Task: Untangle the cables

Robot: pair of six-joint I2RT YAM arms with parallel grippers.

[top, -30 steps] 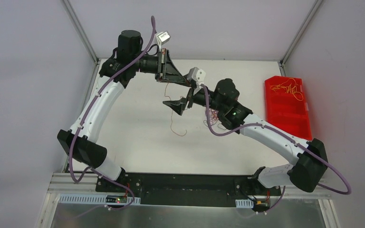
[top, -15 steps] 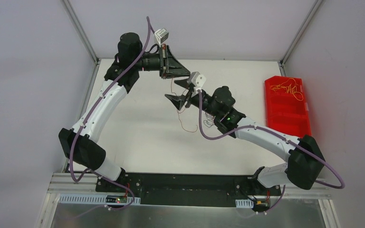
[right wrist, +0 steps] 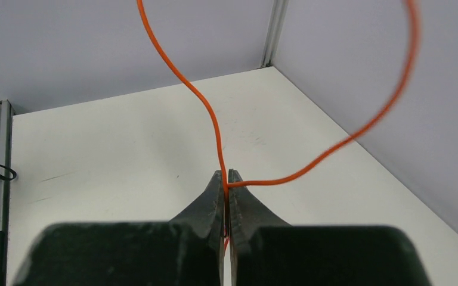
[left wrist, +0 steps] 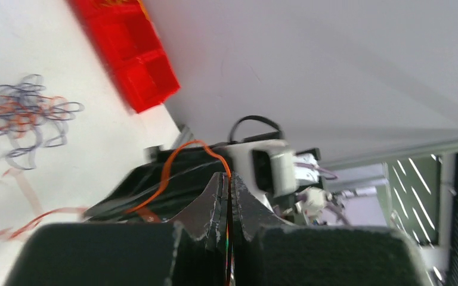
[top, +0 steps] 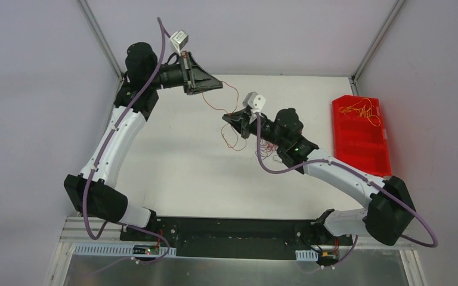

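Two claws are held above a white desk [top: 173, 167]. A cable tangle [top: 266, 147] is seen on it behind the right claw [top: 226, 119], nearer that arm. That claw and the left claw [top: 217, 87] are each clamped shut on one thin orange cable [top: 236, 94], strung between them.

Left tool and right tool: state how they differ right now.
Position: in the top view the left tool sits over the far edge of the table; the right tool is nearer the table's middle.
Pointing: the left tool aims rightward, while the right tool aims leftward, towards it.
Shared: both are shut on the thin orange cable that runs slack between them.
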